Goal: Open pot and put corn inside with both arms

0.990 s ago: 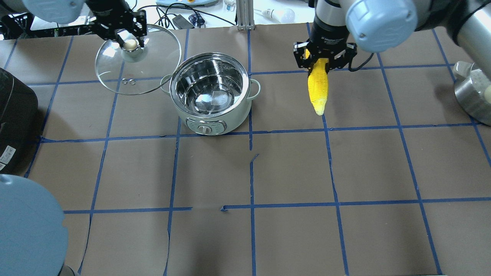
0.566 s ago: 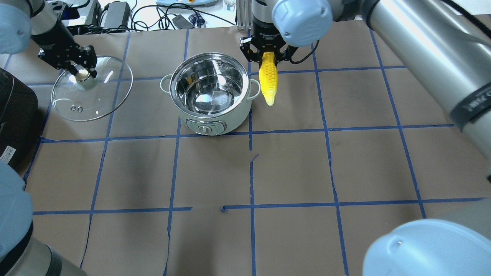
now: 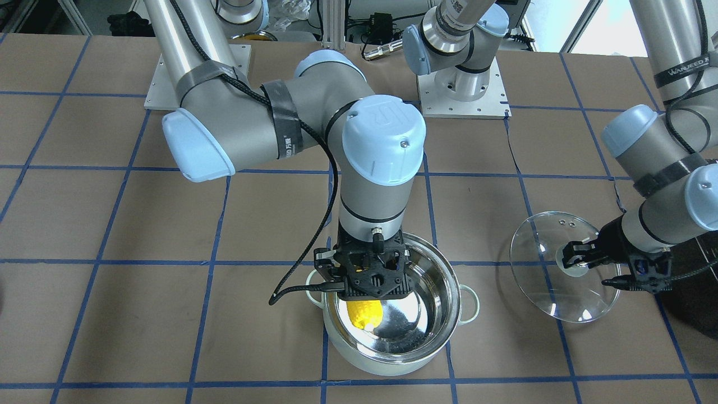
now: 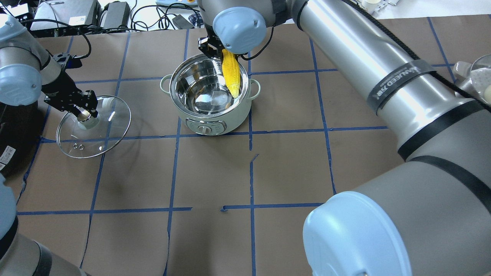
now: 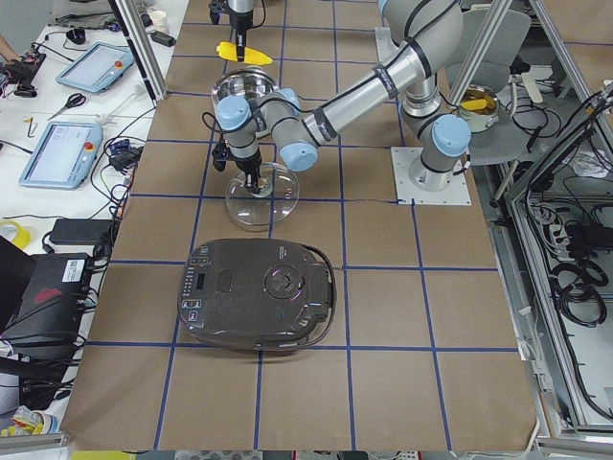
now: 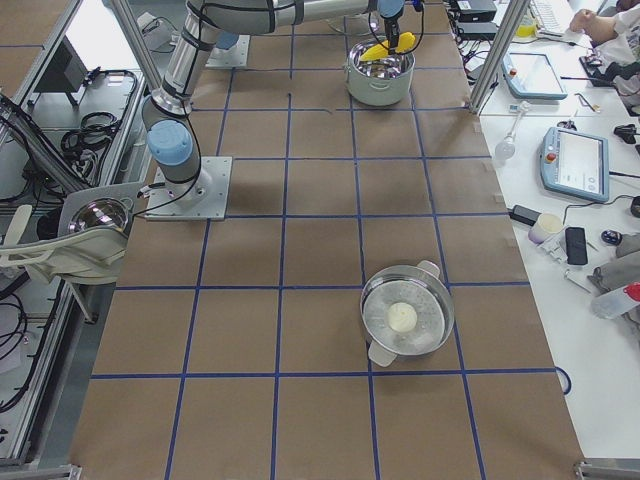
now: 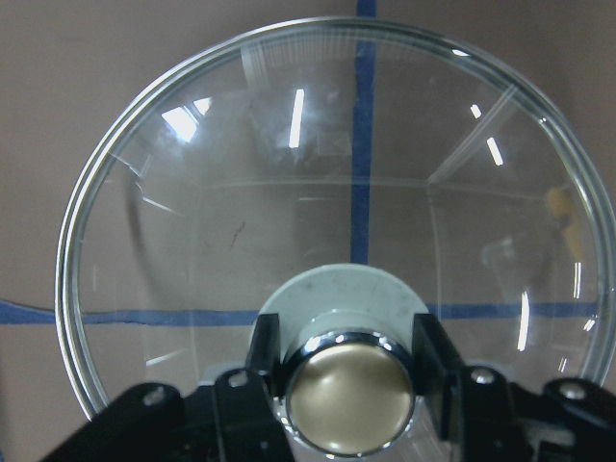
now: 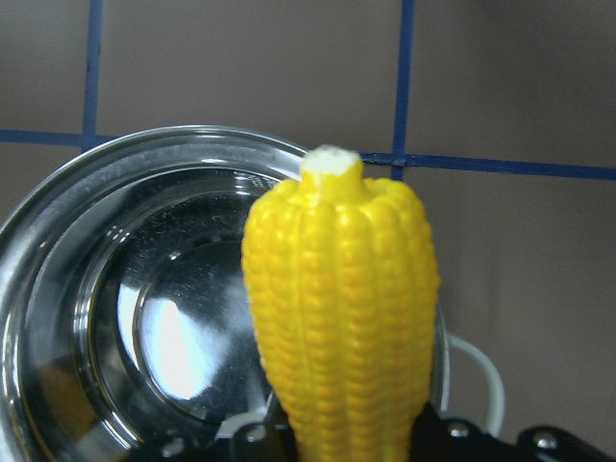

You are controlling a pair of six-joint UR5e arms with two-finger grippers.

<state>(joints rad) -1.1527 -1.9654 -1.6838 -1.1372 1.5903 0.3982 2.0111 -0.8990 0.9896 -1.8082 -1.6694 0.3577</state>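
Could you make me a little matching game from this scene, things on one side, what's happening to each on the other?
Things:
1 corn
2 glass lid
3 pot
4 black cooker

States:
A standing open, uncovered
B gripped by its knob in the left hand
C closed, on the robot's far left
D held over the pot by the right hand

Pairs: 1-D, 2-B, 3-A, 4-C

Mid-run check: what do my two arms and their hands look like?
The right arm and left arm are silver-grey tubes with round light-blue joint caps and black bands bearing white lettering. A black cable runs along the right arm. The right hand and left hand are black, with two fingers each.
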